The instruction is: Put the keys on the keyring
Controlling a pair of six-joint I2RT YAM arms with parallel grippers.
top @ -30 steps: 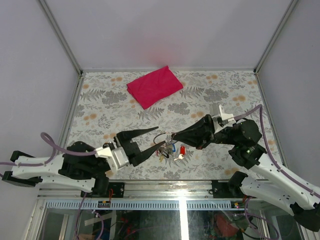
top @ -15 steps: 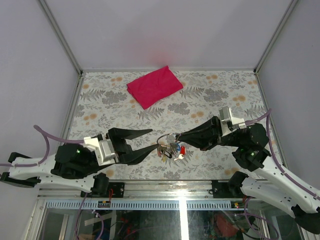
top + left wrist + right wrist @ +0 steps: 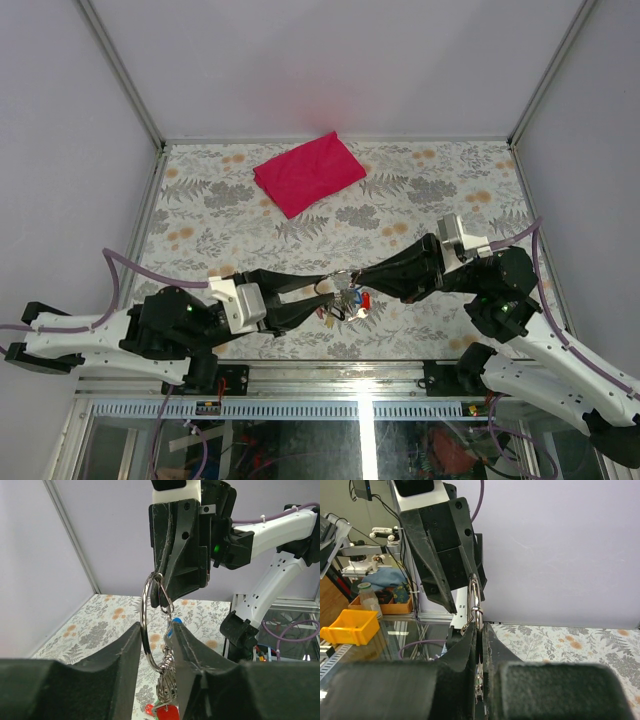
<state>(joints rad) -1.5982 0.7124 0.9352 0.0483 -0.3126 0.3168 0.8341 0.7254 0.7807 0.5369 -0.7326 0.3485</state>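
Observation:
The keyring (image 3: 335,279) hangs in the air over the front middle of the table. My right gripper (image 3: 352,276) is shut on the ring's top edge; in the right wrist view (image 3: 480,630) the ring (image 3: 476,597) stands up out of its closed jaws. My left gripper (image 3: 326,284) has closed in from the left. In the left wrist view (image 3: 156,630) the ring (image 3: 144,630) touches one finger and the blue key (image 3: 174,625) hangs beyond the other. The red key (image 3: 169,713) dangles below the bunch and also shows from above (image 3: 365,300).
A magenta folded cloth (image 3: 308,172) lies at the back middle of the floral table (image 3: 200,215). Metal frame posts (image 3: 120,70) rise at the back corners. The right arm's body (image 3: 280,535) fills the far side of the left wrist view.
My left gripper has moved down a little and narrowed its jaws from partly open onto the ring and keys. The right gripper has kept holding the ring in about the same place.

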